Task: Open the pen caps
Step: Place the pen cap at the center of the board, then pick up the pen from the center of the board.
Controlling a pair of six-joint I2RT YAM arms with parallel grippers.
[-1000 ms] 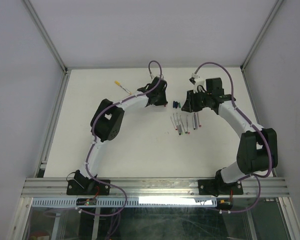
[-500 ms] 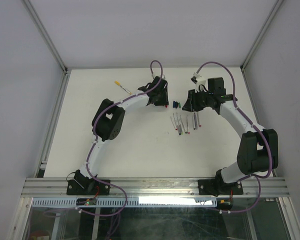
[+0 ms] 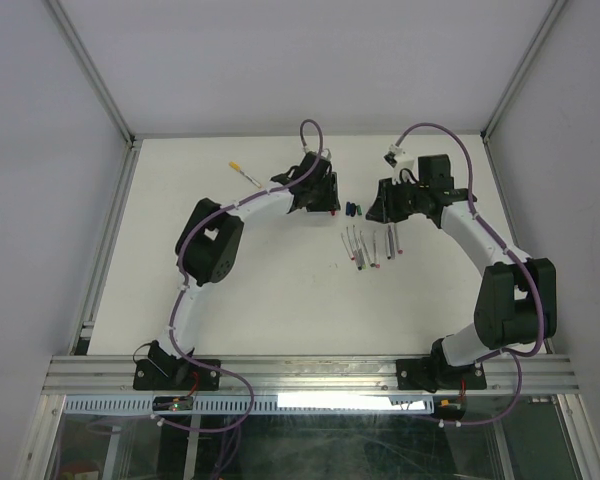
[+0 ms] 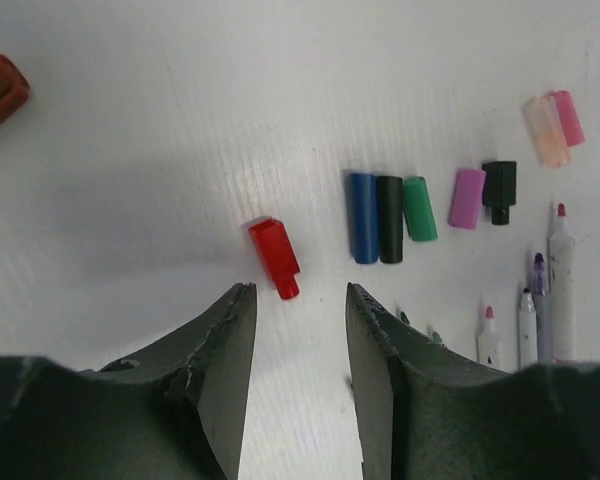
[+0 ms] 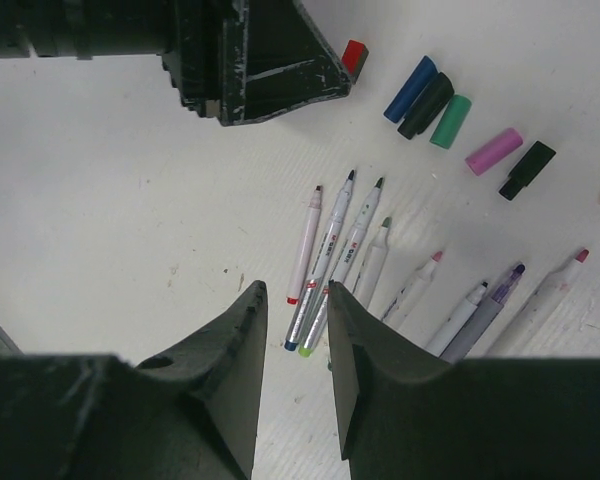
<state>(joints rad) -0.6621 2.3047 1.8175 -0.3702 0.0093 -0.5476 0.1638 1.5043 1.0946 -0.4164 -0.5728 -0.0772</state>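
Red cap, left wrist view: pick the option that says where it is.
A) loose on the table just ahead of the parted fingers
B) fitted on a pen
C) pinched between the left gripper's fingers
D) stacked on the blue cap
A: the red cap lies flat on the table, clear of both fingers of the left gripper, whose jaws stand apart, and well left of the blue cap.

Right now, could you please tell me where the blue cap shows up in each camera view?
Top external: the blue cap is a tiny speck mid-table, just beyond the pens.
Left wrist: blue cap at centre, pens at lower right.
Right wrist: blue cap at upper right, pens below it.
Shared landmark: the row of pens.
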